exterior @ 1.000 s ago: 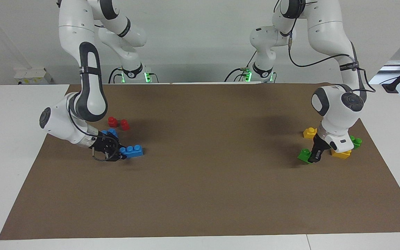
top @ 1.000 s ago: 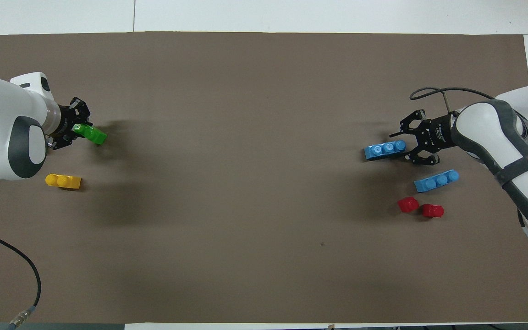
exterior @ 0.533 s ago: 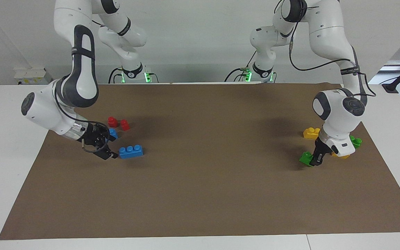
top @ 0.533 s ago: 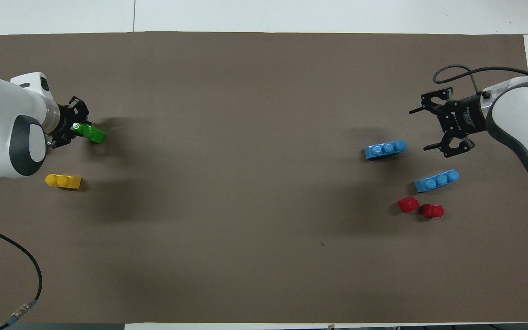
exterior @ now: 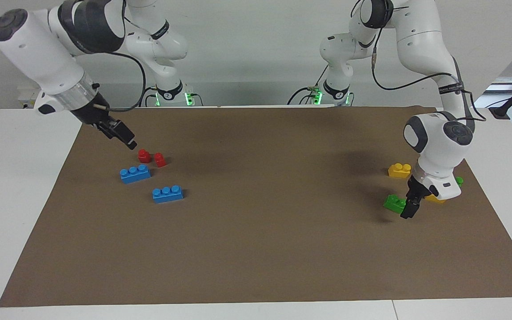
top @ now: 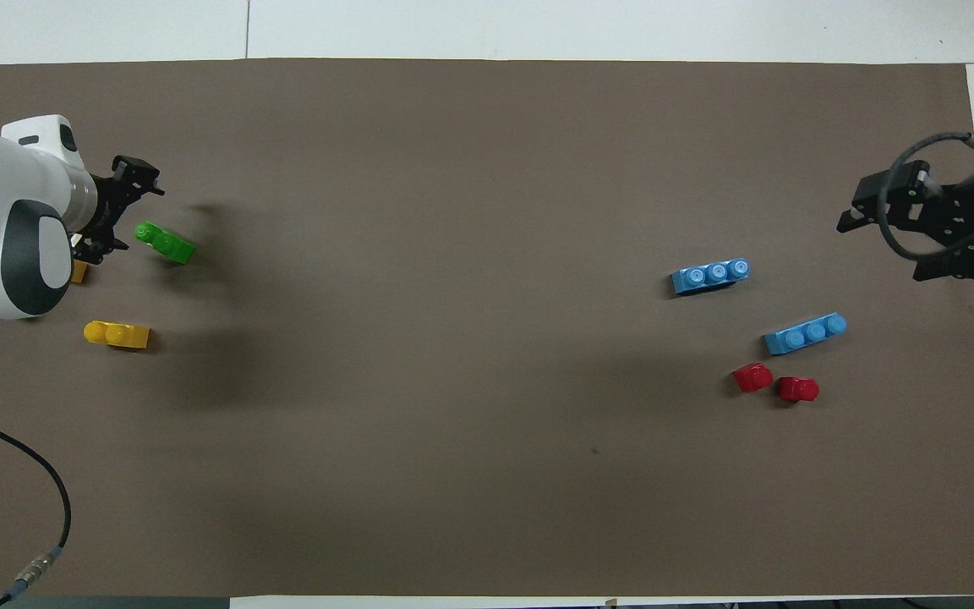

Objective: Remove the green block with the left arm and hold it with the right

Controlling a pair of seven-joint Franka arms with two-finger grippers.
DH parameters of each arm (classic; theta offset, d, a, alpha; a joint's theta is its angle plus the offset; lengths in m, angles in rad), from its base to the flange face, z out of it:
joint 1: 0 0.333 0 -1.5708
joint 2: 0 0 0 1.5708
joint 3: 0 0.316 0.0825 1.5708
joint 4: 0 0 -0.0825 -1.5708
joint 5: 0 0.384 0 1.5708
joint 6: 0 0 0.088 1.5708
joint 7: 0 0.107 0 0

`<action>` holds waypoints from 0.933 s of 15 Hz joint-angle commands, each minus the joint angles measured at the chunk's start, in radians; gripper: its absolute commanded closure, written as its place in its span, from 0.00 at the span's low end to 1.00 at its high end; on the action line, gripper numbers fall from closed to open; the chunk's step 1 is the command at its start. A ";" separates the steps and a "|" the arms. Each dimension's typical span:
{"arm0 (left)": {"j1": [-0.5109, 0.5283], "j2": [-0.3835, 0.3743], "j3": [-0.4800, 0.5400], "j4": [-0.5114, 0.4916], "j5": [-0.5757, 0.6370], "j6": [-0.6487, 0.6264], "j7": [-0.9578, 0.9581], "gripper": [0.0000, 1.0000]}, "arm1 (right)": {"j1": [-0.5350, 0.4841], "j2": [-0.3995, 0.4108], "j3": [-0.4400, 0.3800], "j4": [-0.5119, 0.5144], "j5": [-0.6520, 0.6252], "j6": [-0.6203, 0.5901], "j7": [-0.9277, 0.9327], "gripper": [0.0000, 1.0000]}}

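The green block [exterior: 394, 203] lies on the brown mat [exterior: 256, 231] at the left arm's end; it also shows in the overhead view [top: 166, 243]. My left gripper [exterior: 409, 206] is low beside it, open and empty, with the block just off its fingertips in the overhead view [top: 134, 216]. My right gripper [exterior: 123, 135] is raised over the mat's edge at the right arm's end, open and empty [top: 897, 241].
A second green brick [exterior: 459, 181] and a yellow brick [exterior: 436, 199] are mostly hidden by the left wrist. Another yellow brick [top: 117, 334] lies nearer the robots. Two blue bricks [top: 709, 276] [top: 805, 333] and two red bricks [top: 752, 377] [top: 798, 389] lie at the right arm's end.
My left gripper has opened and let go of the green block, which now lies on the mat. My right gripper has risen away from the blue bricks toward the mat's edge.
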 commanded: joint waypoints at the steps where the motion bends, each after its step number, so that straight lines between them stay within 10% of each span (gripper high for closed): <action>1: 0.011 -0.060 -0.008 0.011 0.016 -0.054 0.076 0.00 | 0.013 -0.062 0.002 -0.008 -0.061 -0.050 -0.178 0.00; 14: -0.003 -0.336 -0.019 0.100 0.004 -0.542 0.701 0.00 | 0.032 -0.008 0.006 0.058 -0.191 -0.030 -0.371 0.00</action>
